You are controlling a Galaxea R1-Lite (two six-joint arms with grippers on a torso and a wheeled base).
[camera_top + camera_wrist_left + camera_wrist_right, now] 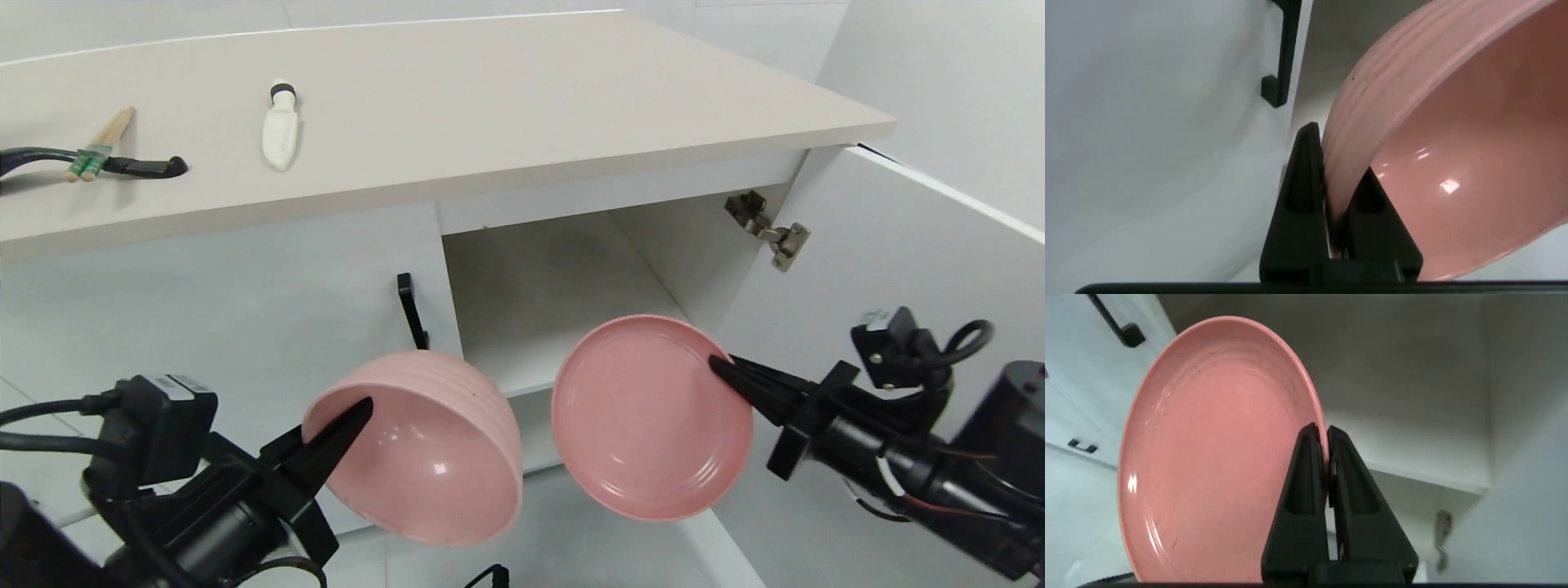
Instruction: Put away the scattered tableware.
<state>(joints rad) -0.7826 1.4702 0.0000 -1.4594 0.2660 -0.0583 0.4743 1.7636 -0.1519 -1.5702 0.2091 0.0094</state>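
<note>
Pink bowl is clamped at its rim by the left gripper, jaws closed on it. The right gripper likewise pinches the pink plate at its edge. Both hang tilted before the open cabinet (presumably for sliding onto its shelf). Chopsticks and a white knife-like utensil lie on the countertop.

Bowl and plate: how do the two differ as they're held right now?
The bowl is deep with a ribbed outside; the plate is shallow and nearly flat. The left end effector pinches the bowl's rim; the right end effector pinches the plate's rim. The bowl hangs mostly before the closed door, the plate before the open cabinet. Both are pink and held tilted in the air.
</note>
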